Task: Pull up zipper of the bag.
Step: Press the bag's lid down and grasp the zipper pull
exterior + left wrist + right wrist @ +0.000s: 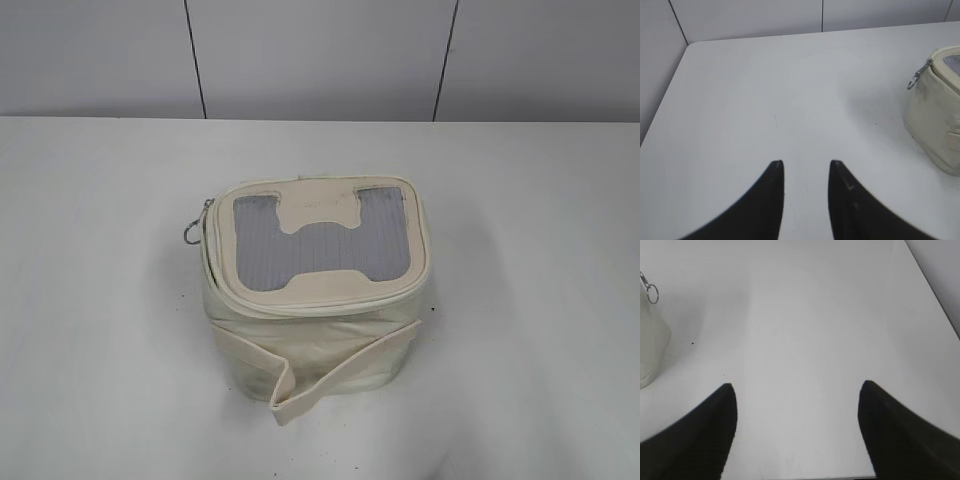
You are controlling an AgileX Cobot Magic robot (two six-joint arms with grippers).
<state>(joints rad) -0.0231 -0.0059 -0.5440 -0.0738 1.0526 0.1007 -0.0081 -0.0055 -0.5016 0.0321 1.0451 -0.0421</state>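
**Bag sitting alone, both grippers hanging clear of it**

Plainly, the bag (312,290) is sitting upright on the white tabletop (100,300), roughly at the middle of the exterior view, with its grey mesh H-shaped panel (318,243) facing up. A loose cream strap (300,375) is wrapping around its lower front and folding out toward the near edge. The zipper (208,250) is running as a thin cream track around the top rim, and its silver slider with the ring pull (190,233) is dangling at the bag's upper left corner in that view, over the side wall.

Neither arm is showing in the exterior view. In the left wrist view the left gripper (806,163) is hovering over bare tabletop with its dark fingers (771,200) parted by a narrow gap and nothing between them; the bag is lying off to its right at the frame edge, well apart, the ring pull hanging at the near corner. In the right wrist view the right gripper (798,385) is spread wide, holding nothing, above bare tabletop; only a sliver of the bag and the ring pull are appearing at the far left edge, well apart from the fingers.
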